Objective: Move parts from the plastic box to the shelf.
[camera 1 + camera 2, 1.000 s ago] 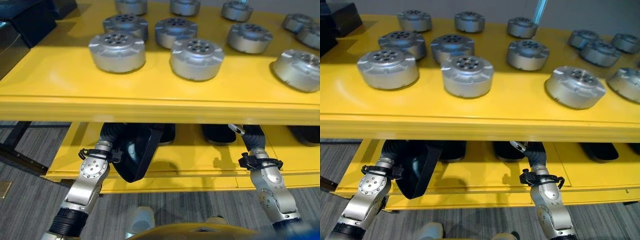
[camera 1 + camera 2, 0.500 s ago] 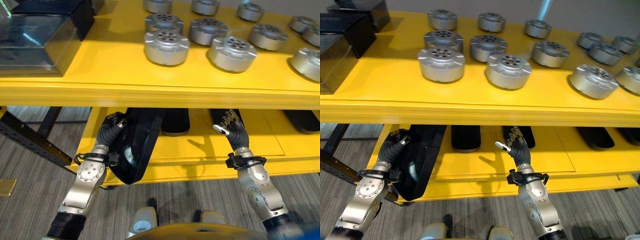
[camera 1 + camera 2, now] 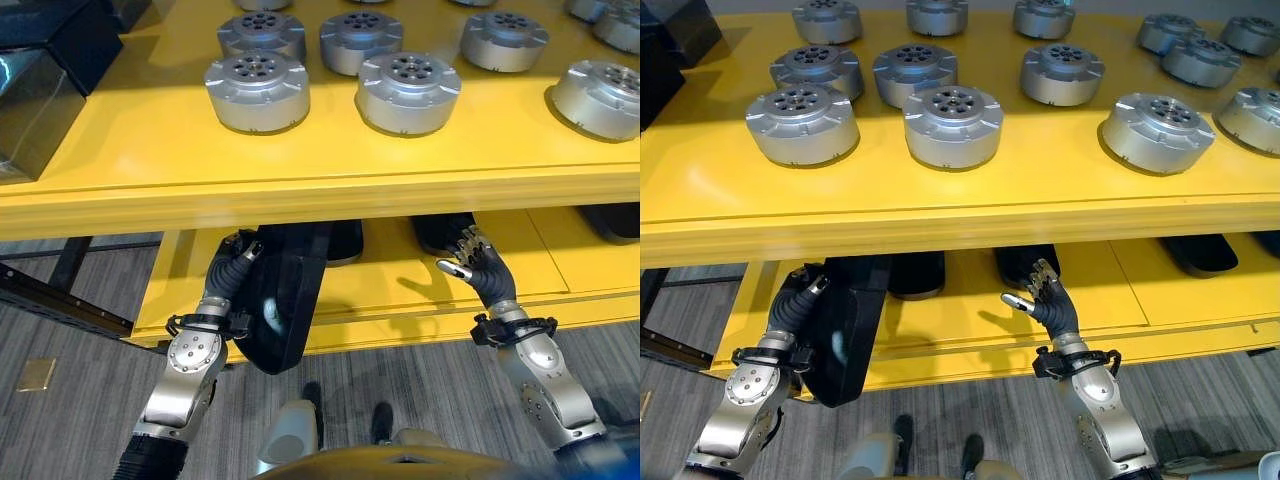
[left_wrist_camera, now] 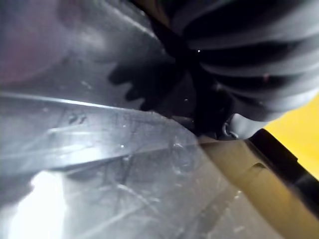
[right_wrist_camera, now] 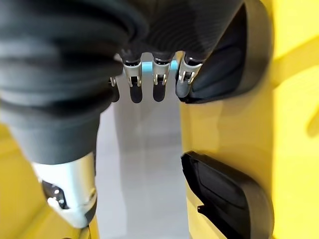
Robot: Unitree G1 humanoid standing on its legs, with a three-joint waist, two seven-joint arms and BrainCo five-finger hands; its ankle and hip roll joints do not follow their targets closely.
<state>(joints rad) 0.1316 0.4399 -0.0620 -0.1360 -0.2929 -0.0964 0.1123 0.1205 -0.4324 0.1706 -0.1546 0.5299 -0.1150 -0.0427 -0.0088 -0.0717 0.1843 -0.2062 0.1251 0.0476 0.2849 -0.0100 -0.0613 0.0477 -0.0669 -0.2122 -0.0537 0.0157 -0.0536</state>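
Several round silver parts (image 3: 257, 90) stand on the yellow shelf's top level (image 3: 150, 165). Flat black parts (image 3: 1200, 252) lie on the lower level (image 3: 390, 290); two of them (image 5: 229, 194) show past my right hand's fingers. My left hand (image 3: 232, 268) is curled on the rim of a dark plastic box (image 3: 285, 300), which stands tilted on its edge at the lower level's front. The box's glossy wall (image 4: 99, 149) lies close against that hand. My right hand (image 3: 480, 268) hovers open in front of the lower level, fingers straight, holding nothing.
Dark boxes (image 3: 40, 80) sit at the top level's left end. The top level's front lip (image 3: 330, 195) is just beyond both hands. A black frame bar (image 3: 60, 300) runs along the grey carpet (image 3: 60, 400) at the left.
The camera has shifted. My right hand has drawn back from under the top level and its straight fingers now show. The left hand still holds the tilted box.
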